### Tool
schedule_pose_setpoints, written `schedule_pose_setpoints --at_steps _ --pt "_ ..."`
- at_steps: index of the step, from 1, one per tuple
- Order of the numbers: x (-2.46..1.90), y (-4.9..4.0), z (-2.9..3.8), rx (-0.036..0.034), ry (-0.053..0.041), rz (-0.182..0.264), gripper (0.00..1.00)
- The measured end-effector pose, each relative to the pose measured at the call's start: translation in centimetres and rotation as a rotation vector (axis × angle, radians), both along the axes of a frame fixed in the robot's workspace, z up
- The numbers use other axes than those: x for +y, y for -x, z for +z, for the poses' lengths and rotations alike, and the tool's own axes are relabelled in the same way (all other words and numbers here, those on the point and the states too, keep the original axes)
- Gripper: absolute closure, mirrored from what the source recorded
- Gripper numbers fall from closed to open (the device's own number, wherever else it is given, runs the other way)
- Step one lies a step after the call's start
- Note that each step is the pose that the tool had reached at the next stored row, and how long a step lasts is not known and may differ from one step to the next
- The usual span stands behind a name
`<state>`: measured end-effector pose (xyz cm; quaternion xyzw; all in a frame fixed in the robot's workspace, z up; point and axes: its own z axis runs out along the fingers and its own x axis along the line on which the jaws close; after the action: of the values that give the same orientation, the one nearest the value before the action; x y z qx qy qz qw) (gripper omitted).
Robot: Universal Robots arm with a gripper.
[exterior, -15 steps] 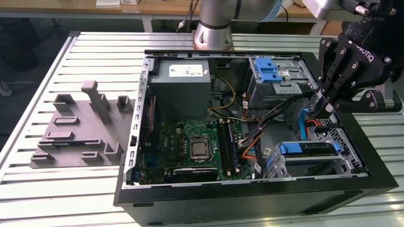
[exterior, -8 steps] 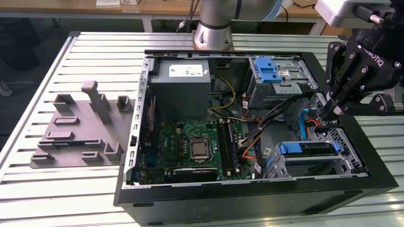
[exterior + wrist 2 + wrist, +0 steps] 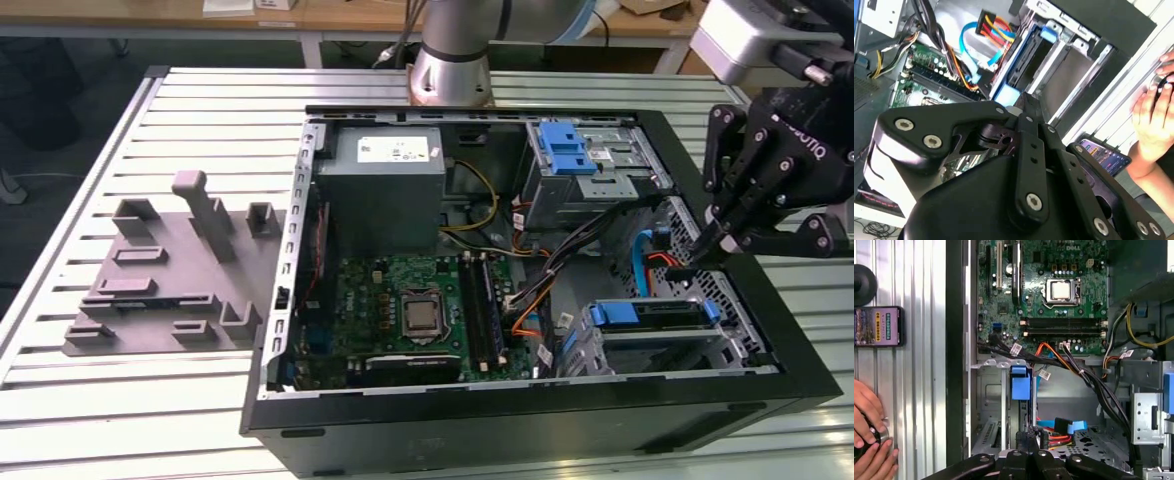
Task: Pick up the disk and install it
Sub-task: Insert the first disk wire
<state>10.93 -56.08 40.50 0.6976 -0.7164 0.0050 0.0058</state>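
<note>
One open computer case [image 3: 287,300] on the slatted table [image 3: 134,420], one motherboard [image 3: 400,310] inside. One disk [image 3: 647,315] in its blue carrier sits in the drive cage at the exterior view's lower right, also visible in the first wrist view [image 3: 1020,385]. One gripper [image 3: 714,245] hangs above the case's right edge, fingers drawn together, gripping nothing. Two hands rest on the table beside one phone [image 3: 878,326].

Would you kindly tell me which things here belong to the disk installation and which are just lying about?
Job in hand: disk in its blue carrier, drive cage, open computer case, gripper.
Lying about: phone, grey fixture plate, person's hands beside the case.
</note>
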Motion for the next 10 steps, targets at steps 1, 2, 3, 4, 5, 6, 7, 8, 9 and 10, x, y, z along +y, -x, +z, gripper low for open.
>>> schedule_pose_setpoints --at_steps 1,2,3,4,5,6,7,8,9,10 --pt "0.00 -0.03 -0.02 0.0000 0.0002 -0.001 0.89" --pt "0.00 -0.03 -0.01 0.0000 0.0002 -0.001 0.89" --pt "0.00 -0.03 -0.01 0.0000 0.0002 -0.001 0.89" --pt "0.00 -0.03 -0.03 0.0000 0.0000 -0.001 0.89" --pt "0.00 -0.09 -0.04 0.0000 0.0000 -0.002 0.89" --pt "0.02 -0.12 -0.08 0.0000 -0.0002 -0.009 0.89" --pt "0.03 -0.15 -0.12 0.0000 -0.0001 -0.018 0.89" --pt "0.04 -0.22 -0.20 0.0000 -0.0001 -0.025 0.89" --pt "0.07 -0.38 -0.32 0.0000 -0.0008 -0.028 0.89" --pt "0.14 -0.57 -0.45 0.0001 -0.0014 -0.029 0.89"
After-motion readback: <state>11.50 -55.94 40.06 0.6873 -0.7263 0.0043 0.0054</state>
